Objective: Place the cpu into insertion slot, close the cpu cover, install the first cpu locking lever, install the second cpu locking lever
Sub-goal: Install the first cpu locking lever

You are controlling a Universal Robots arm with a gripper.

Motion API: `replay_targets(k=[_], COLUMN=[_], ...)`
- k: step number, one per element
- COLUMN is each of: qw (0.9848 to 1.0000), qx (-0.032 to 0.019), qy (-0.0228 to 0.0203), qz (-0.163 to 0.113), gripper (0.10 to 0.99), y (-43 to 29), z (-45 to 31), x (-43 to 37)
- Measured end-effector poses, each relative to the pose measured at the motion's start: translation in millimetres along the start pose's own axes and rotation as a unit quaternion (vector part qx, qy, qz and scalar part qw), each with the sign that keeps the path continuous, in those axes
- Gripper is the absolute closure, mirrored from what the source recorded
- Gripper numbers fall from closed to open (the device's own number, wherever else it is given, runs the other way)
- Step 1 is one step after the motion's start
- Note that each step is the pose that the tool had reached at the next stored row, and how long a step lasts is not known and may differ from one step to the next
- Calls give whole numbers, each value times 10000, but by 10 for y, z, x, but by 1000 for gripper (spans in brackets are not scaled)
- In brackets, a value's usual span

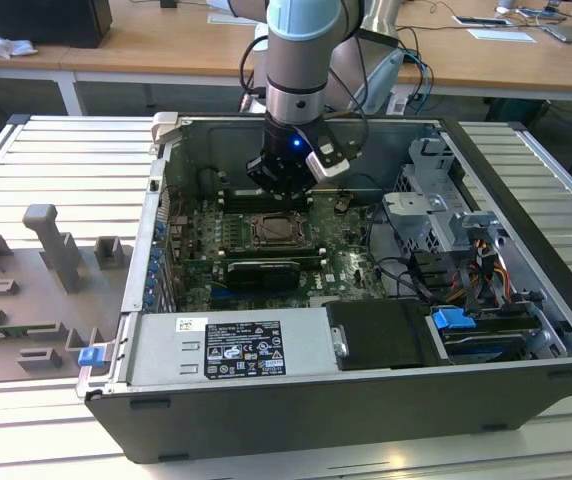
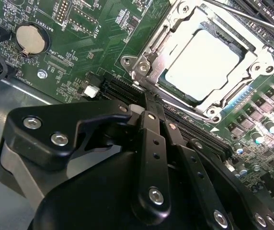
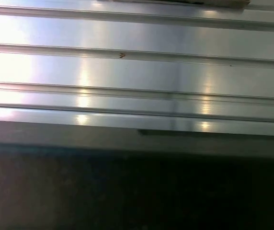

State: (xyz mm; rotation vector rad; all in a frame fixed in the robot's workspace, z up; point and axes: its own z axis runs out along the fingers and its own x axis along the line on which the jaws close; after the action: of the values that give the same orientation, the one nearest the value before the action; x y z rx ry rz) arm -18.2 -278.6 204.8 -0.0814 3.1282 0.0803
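The arm reached down into the open computer case [image 1: 526,330], its gripper [image 1: 282,185] poised just above the far edge of the insertion slot [image 1: 277,232] on the green motherboard [image 2: 79,52]. In the second wrist view the cpu [image 2: 203,64] lay seated flat in the slot, pale top facing up, and the cpu cover [image 2: 163,36] was folded down around it — its silver frame ringed the chip on all sides. A thin metal lever [image 2: 252,18] ran along the far side of the frame. The fingers [image 2: 149,125] were drawn close together with nothing between them, their tips close to the near corner of the socket; whether they touched it I could not tell. The case rested on a ribbed metal desk [image 1: 26,160], with grey fixture blocks [image 1: 56,250] at the exterior view's left.
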Motion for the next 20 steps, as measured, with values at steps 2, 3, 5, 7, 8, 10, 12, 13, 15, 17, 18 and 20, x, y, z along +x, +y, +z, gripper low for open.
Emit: replay_targets(k=[2,3,5,7,8,10,12,13,15,17,18,20], qw=[10000,10000,10000,10000,10000,10000,10000,10000,10000,10000,10000,10000], qx=[0,3,15,27,34,54,65,67,65,69,69,65], qy=[0,0,2,2,2,4,5,4,2,4,4,3], qz=[0,0,2,3,3,5,6,6,8,7,7,8], gripper=[980,980,980,980,980,980,980,980,980,980,980,980], y=[1,0,-1,-1,-2,-3,-3,-3,-2,-4,-4,-4], z=[-9,-10,-9,-6,-3,4,11,15,23,27,27,22], x=[0,0,0,0,0,0,-1,-1,-3,-5,-6,-7])
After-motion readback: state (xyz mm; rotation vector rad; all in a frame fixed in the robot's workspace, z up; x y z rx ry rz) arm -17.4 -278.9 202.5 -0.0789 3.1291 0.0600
